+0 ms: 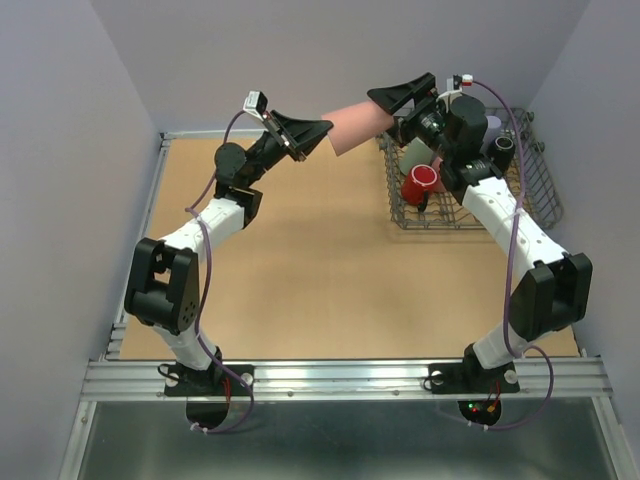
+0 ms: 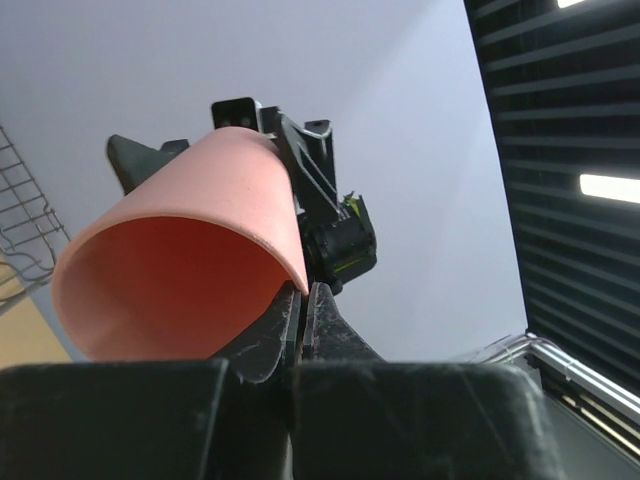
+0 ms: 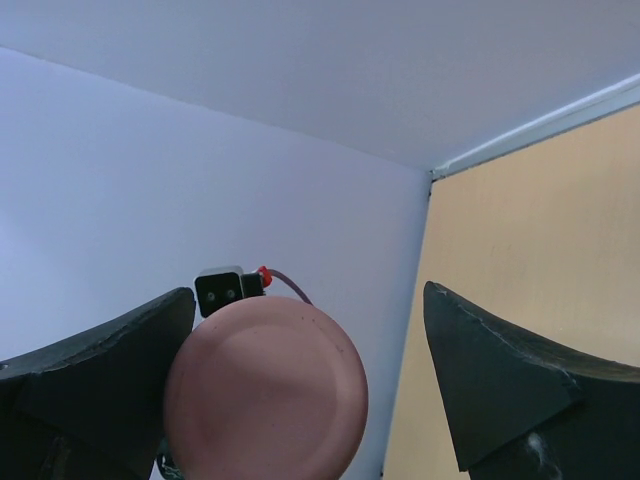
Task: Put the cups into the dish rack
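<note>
Top view: left gripper (image 1: pixel 322 128) was clamped on the rim of a pink cup (image 1: pixel 355 128), held sideways in the air over the far side of the table (image 1: pixel 300 260), just left of the dish rack (image 1: pixel 540 190). Right gripper (image 1: pixel 390 106) sat at the cup's base end. A red cup (image 1: pixel 421 183) and a black cup (image 1: pixel 502 148) lay in the rack.

Left wrist: fingers (image 2: pixel 290 330) were pinched together on the pink cup's (image 2: pixel 190 250) rim wall, its mouth facing the camera. Rack wires (image 2: pixel 25 220) showed at the left edge.

Right wrist: jaws were spread wide, and the cup's base (image 3: pixel 265 395) sat between them, up against the left finger (image 3: pixel 110 370) and clear of the right one.
</note>
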You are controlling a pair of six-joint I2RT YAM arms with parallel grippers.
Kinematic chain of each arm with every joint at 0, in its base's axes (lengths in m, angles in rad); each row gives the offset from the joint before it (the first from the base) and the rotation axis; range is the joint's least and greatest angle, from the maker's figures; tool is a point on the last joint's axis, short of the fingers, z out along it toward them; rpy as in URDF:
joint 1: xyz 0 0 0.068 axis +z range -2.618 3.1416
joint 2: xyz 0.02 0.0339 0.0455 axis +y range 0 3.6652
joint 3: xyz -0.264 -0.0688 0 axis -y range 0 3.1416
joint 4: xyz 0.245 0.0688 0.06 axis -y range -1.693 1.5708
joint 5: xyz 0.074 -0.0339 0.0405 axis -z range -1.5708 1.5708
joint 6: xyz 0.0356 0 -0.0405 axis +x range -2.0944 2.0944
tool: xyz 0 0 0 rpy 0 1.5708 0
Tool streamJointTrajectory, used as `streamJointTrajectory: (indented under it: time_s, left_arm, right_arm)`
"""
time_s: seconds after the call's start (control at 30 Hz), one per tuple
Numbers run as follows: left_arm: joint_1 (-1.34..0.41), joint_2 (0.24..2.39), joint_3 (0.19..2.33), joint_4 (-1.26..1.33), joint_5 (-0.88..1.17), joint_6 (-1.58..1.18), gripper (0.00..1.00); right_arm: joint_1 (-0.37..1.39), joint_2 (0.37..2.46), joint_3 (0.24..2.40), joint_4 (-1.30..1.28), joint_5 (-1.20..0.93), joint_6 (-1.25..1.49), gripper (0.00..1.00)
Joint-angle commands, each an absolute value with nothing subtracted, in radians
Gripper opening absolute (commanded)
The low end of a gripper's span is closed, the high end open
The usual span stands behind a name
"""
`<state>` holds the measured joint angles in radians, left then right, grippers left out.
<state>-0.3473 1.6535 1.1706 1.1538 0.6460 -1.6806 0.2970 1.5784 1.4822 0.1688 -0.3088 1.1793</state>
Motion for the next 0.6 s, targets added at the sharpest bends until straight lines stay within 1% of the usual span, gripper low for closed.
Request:
streamJointTrajectory:
  time_s: [0.0,0.17,0.33,0.57]
  left_arm:
    - [-0.360,1.634,1.183,1.316,0.614,-1.709,0.00]
    - [-0.376,1.600,1.144,1.261,0.540,-1.661,0.00]
    - [-0.411,1.549,1.118,1.072,0.439,-1.573,0.00]
    - [-0.440,1.554,1.121,1.026,0.402,-1.549,0.00]
  right_arm:
    - [0.313,1.575,1.494,0.262,-0.334,1.201,1.00]
    - [0.314,1.560,1.468,0.265,-0.327,1.203,1.00]
    - [0.314,1.551,1.462,0.265,-0.308,1.204,0.99]
    - [0.314,1.562,1.470,0.264,-0.313,1.201,0.86]
